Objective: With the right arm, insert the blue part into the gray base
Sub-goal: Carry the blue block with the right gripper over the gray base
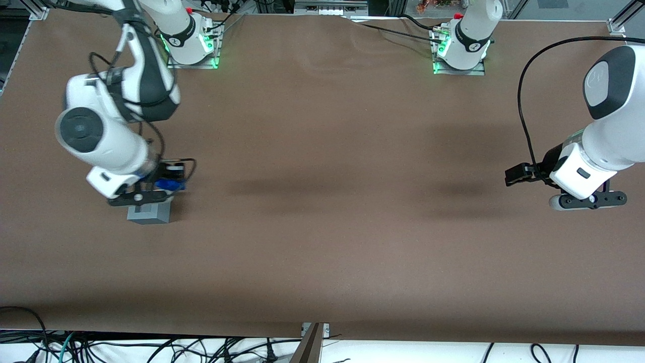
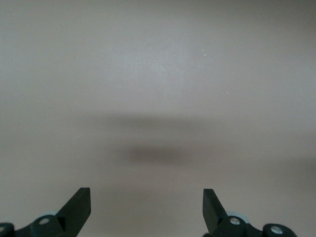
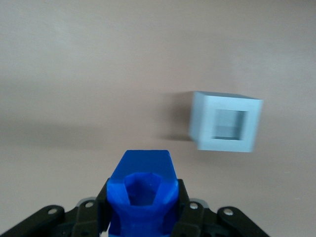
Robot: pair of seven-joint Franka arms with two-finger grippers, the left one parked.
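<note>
My right gripper (image 1: 151, 194) is shut on the blue part (image 1: 168, 185) and holds it above the table. In the right wrist view the blue part (image 3: 143, 192) sits between the black fingers (image 3: 183, 210), its hollow end facing the camera. The gray base (image 1: 148, 213) stands on the brown table just nearer the front camera than the gripper and partly under it. In the right wrist view the gray base (image 3: 225, 122) shows its square recess open and empty.
The brown table mat (image 1: 322, 227) stretches wide toward the parked arm's end. The arm bases (image 1: 194, 43) stand at the table's back edge. Cables hang at the table's front edge (image 1: 151, 348).
</note>
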